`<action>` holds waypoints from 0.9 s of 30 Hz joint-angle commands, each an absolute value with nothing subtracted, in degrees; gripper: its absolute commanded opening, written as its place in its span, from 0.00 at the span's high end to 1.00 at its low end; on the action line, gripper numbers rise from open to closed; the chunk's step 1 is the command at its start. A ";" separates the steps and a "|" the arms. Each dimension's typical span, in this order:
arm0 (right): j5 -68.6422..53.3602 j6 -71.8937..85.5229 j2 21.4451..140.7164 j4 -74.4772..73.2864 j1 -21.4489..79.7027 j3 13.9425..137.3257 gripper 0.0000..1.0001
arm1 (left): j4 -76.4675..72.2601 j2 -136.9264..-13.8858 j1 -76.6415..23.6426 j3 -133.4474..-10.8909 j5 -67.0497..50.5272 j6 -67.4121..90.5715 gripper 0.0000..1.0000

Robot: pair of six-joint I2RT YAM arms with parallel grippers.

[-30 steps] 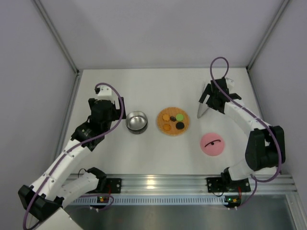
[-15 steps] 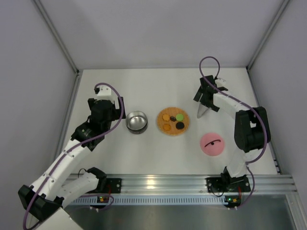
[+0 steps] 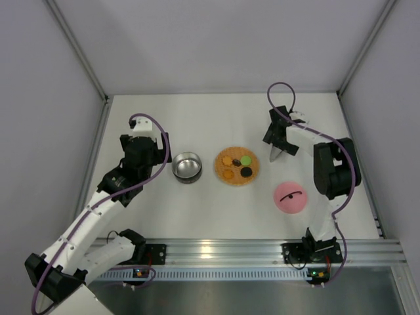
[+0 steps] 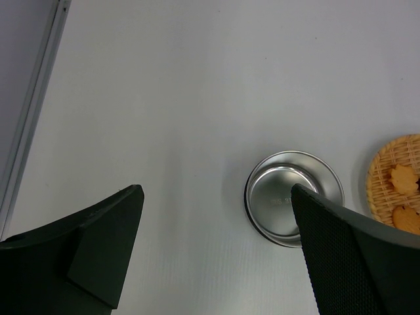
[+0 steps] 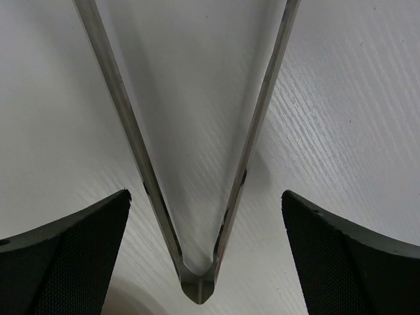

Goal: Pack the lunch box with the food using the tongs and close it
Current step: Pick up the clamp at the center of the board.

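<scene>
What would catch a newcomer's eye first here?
The orange woven disc at mid-table, dotted with small coloured food pieces, and the pink lid front-right of it. A shiny steel bowl sits left of the disc, while the right gripper hovers open over metal tongs.

Bench (image 3: pixel 197 125): plain white. Lunch box (image 3: pixel 187 166): shiny silver steel. Its lid (image 3: pixel 291 203): pink, with a thin black handle (image 3: pixel 291 195). Tongs (image 5: pixel 195 285): silver-grey. Woven disc (image 3: pixel 257 167): orange, basket-weave pattern. Food (image 3: pixel 236 162): two orange pieces, one green, one dark brown, one black. Arm cables (image 3: pixel 147 118): purple.
</scene>
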State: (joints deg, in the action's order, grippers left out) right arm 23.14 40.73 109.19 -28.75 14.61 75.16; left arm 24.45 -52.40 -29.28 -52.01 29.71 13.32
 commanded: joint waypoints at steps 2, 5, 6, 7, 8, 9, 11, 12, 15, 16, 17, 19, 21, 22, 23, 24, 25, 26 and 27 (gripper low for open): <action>24.61 40.70 109.86 -26.64 14.50 77.43 0.04 | 23.47 -52.56 -29.44 -53.70 31.20 12.57 0.01; 24.35 40.25 110.21 -26.28 13.98 77.61 0.05 | 23.47 -52.65 -29.44 -53.70 31.38 12.39 0.01; 24.17 39.99 110.30 -26.28 13.80 77.43 0.06 | 23.47 -52.65 -29.36 -53.61 31.38 12.39 0.01; 24.00 39.82 110.39 -26.19 13.36 77.26 0.07 | 23.47 -52.65 -29.36 -53.61 31.46 12.48 0.01; 23.82 39.90 110.39 -25.93 13.10 76.91 0.08 | 23.47 -52.65 -29.36 -53.61 31.46 12.48 0.01; 23.04 39.82 110.04 -25.06 12.83 75.86 0.09 | 23.47 -52.65 -29.44 -53.61 31.55 12.48 0.01; 22.33 39.64 109.95 -24.17 12.13 75.06 0.11 | 23.38 -52.73 -29.36 -53.61 31.55 12.39 0.01; 21.72 39.29 110.13 -23.65 11.87 74.62 0.13 | 23.38 -52.82 -29.44 -53.61 31.55 12.39 0.01; 20.83 38.15 110.21 -22.16 10.99 73.75 0.15 | 23.38 -53.00 -29.44 -53.53 31.64 12.39 0.01; 20.57 37.88 110.04 -21.80 10.81 73.57 0.16 | 23.38 -53.00 -29.36 -53.53 31.64 12.39 0.01; 20.39 37.18 109.95 -21.54 10.72 73.30 0.18 | 23.38 -53.09 -29.36 -53.53 31.64 12.39 0.01; 20.13 36.48 110.04 -20.84 10.64 73.21 0.20 | 23.29 -53.09 -29.44 -53.61 31.82 12.39 0.01; 19.86 35.77 110.30 -20.66 10.63 73.13 0.24 | 23.38 -53.17 -29.44 -53.53 31.99 12.30 0.01; 19.78 35.68 110.30 -20.65 10.63 73.04 0.25 | 23.38 -53.26 -29.44 -53.53 32.08 12.30 0.01; 19.78 35.60 110.39 -20.65 10.63 72.69 0.28 | 23.38 -53.26 -29.44 -53.53 32.08 12.30 0.01; 19.69 35.42 110.39 -20.57 10.63 72.51 0.30 | 23.38 -53.35 -29.44 -53.53 32.17 12.22 0.01; 19.60 35.25 110.22 -20.13 10.55 72.34 0.31 | 23.38 -53.35 -29.44 -53.53 32.17 12.30 0.01; 19.60 35.07 110.13 -20.04 10.63 71.90 0.35 | 23.38 -53.35 -29.36 -53.53 32.08 12.22 0.01; 19.60 34.89 109.95 -19.87 10.55 71.72 0.36 | 23.47 -53.35 -29.36 -53.53 32.17 12.22 0.01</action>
